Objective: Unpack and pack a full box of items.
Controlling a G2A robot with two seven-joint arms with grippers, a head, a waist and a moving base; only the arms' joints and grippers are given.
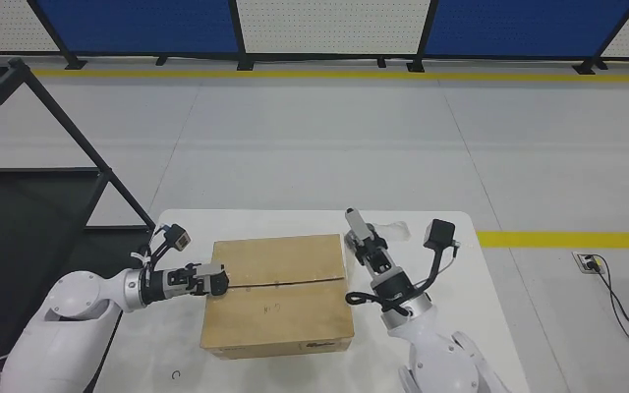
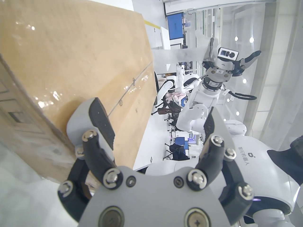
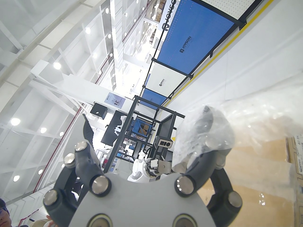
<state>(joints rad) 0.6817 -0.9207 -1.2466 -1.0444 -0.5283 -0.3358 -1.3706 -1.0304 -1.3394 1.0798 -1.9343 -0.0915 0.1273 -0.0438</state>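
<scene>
Left end effector [image 2: 155,109] spread, at box [image 2: 71,48] edge

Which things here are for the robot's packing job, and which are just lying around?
For the job: cardboard box, left gripper, right gripper.
Just around: black rack, blue panels, floor socket.

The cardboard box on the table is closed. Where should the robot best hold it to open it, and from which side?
Probably a top flap's edge at the end of the centre seam of the cardboard box, approached from the side where the left gripper sits, jaws open. The flaps lie flat and closed, so the seam's end seems the only edge to pinch.
</scene>
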